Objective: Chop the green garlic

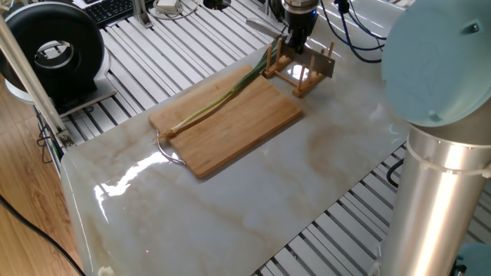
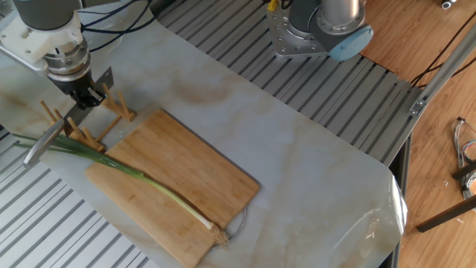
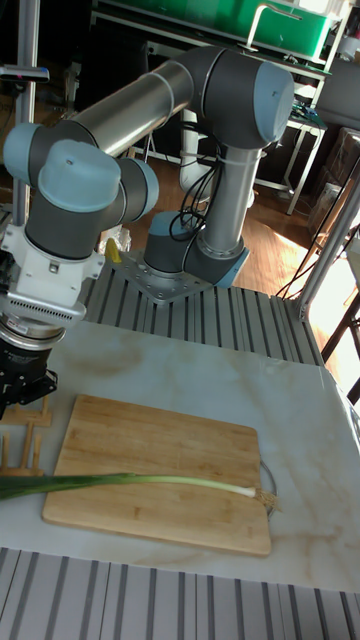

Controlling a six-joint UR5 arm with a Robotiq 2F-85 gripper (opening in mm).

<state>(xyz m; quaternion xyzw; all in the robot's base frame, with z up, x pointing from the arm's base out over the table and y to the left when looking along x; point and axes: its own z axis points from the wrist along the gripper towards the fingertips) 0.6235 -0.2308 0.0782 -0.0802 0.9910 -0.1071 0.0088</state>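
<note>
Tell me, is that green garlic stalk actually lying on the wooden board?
Touching. In the other fixed view the green garlic rests flat along the wooden cutting board, with its leafy end running off the board's far edge.
</note>
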